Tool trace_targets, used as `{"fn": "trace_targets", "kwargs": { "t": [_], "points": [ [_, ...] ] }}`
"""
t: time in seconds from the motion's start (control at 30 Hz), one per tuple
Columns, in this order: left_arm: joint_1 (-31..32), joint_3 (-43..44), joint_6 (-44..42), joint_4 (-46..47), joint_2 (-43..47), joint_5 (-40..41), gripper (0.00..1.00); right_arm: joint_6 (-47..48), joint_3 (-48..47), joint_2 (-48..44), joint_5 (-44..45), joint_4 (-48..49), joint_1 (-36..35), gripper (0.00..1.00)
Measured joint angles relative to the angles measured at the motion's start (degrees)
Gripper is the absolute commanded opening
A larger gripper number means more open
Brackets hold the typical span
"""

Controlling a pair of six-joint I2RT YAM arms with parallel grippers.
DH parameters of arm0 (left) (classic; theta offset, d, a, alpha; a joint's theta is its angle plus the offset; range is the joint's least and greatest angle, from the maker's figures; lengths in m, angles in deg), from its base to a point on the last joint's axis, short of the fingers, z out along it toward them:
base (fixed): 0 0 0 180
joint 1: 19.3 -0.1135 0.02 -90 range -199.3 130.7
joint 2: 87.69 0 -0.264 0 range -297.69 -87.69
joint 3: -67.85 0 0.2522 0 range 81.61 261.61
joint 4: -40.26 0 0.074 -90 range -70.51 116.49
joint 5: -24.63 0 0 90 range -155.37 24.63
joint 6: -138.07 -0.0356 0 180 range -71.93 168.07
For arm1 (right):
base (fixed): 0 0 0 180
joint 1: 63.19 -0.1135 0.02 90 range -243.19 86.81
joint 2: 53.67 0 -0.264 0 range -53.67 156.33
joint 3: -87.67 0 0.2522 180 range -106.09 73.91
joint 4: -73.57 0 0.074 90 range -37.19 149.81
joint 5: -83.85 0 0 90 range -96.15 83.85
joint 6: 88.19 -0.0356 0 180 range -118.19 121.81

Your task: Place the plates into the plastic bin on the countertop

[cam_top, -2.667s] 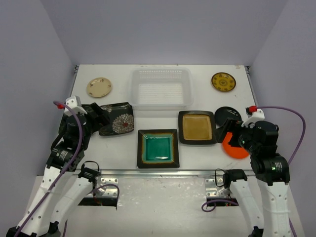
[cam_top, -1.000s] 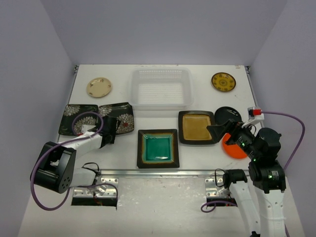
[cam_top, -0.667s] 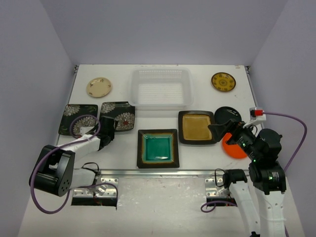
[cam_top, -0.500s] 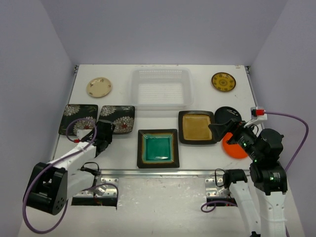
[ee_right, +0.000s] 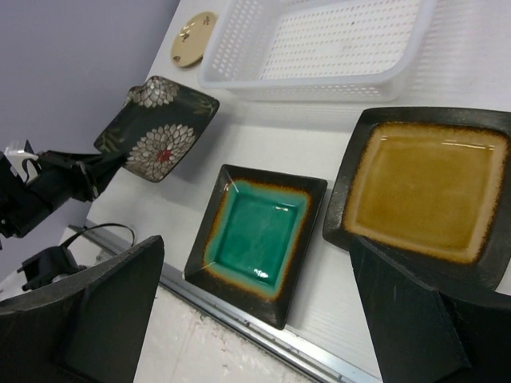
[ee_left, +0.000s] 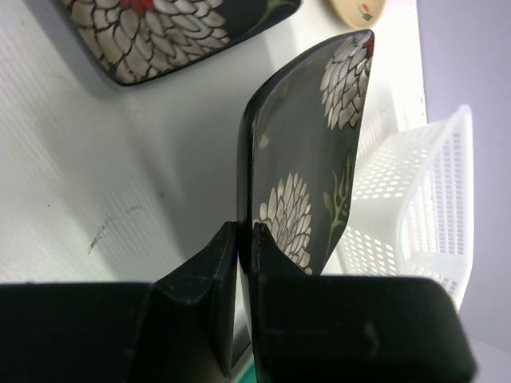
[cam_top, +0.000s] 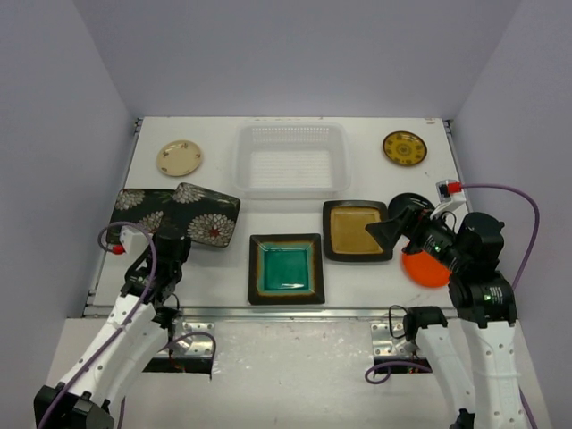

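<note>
My left gripper (cam_top: 176,239) is shut on the near edge of a black floral square plate (cam_top: 209,217) and holds it tilted up off the countertop (cam_top: 223,277). The wrist view shows the plate (ee_left: 315,152) edge-on between the fingers. A second floral plate (cam_top: 137,211) lies flat to its left. The plastic bin (cam_top: 290,190) stands empty at the back middle. My right gripper (cam_top: 396,222) is wide open and empty above the amber plate (cam_top: 356,231). In its wrist view the teal plate (ee_right: 257,231) shows between the fingers.
A cream round plate (cam_top: 179,158) lies back left and a patterned yellow one (cam_top: 404,147) back right. An orange plate (cam_top: 422,268) lies under my right arm. The teal plate (cam_top: 286,268) sits near the metal front edge (cam_top: 286,311).
</note>
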Motion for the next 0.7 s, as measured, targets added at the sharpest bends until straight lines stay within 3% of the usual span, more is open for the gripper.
{"fn": "trace_targets", "kwargs": {
  "t": [0.3,0.43,0.53,0.7],
  "points": [
    [0.0,16.0,-11.0,-10.0,5.5,-1.9,0.00,3.0,-5.8,13.6,-12.0,0.2,0.0,0.99],
    [0.0,20.0,-13.4,-9.0,7.8,-6.8,0.00,1.0,-6.8,21.4,-19.1,4.8,-0.4,0.99],
    [-0.1,22.4,-15.6,-6.9,5.8,-14.2,0.00,-3.7,-5.9,25.6,-21.3,12.7,-3.3,0.99],
    [-0.1,23.3,-16.7,6.4,-7.6,-34.4,0.00,-5.6,-11.5,35.9,-20.4,18.7,-11.8,0.97]
  ]
}}
